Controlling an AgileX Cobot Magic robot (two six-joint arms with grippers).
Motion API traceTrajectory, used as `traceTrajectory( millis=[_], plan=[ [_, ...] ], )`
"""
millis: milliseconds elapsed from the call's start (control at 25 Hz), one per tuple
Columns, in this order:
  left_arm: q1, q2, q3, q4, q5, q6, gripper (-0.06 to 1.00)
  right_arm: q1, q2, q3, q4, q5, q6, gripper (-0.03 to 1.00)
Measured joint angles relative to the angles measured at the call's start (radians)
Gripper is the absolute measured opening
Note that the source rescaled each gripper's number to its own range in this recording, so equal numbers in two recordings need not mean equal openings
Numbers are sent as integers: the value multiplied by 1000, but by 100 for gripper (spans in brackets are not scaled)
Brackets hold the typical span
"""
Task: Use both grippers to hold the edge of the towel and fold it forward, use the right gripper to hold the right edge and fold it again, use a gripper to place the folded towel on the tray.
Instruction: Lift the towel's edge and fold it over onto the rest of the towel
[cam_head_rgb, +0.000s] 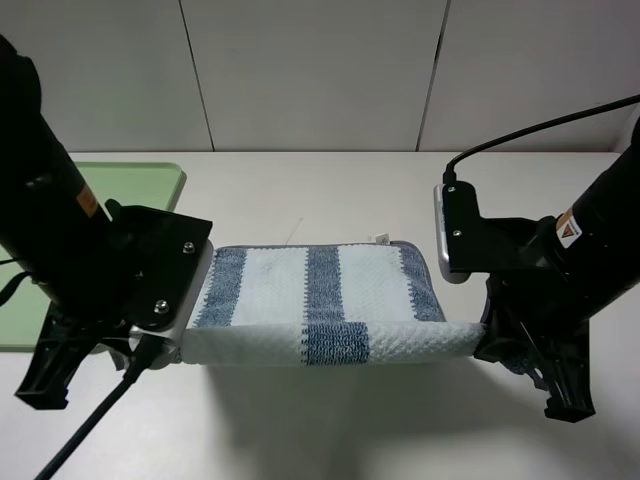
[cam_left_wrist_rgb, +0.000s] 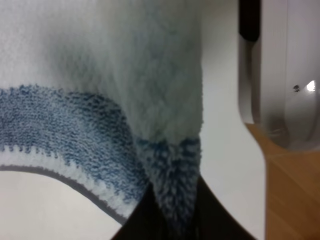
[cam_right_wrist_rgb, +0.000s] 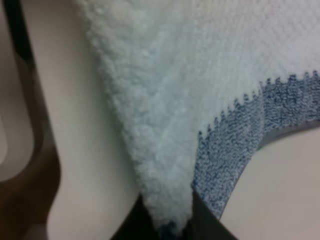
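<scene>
A blue-and-white striped towel (cam_head_rgb: 325, 290) lies on the table with its near edge lifted off the surface. My left gripper (cam_head_rgb: 170, 350) is shut on the towel's near left corner (cam_left_wrist_rgb: 170, 200). My right gripper (cam_head_rgb: 488, 338) is shut on the near right corner (cam_right_wrist_rgb: 167, 210). The raised edge is stretched taut between the two grippers, with the towel's pale underside (cam_head_rgb: 330, 342) facing the camera. The far part of the towel still rests flat. A light green tray (cam_head_rgb: 130, 185) sits at the far left, partly hidden behind my left arm.
The table (cam_head_rgb: 330, 430) is off-white, with a plain panelled wall behind. A black cable (cam_head_rgb: 530, 125) runs to the right arm and another (cam_head_rgb: 95, 420) hangs from the left arm near the front edge.
</scene>
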Motion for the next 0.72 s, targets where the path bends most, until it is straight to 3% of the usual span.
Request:
traceTrajectory(
  millis=[440,720],
  plan=[
    [-1,-71,-1,-25,84,0,0,3,-146,0,59,91,51,0],
    [-1,-71,-1,21,-12,0,0,3,-156,0,14,61,86,0]
  ],
)
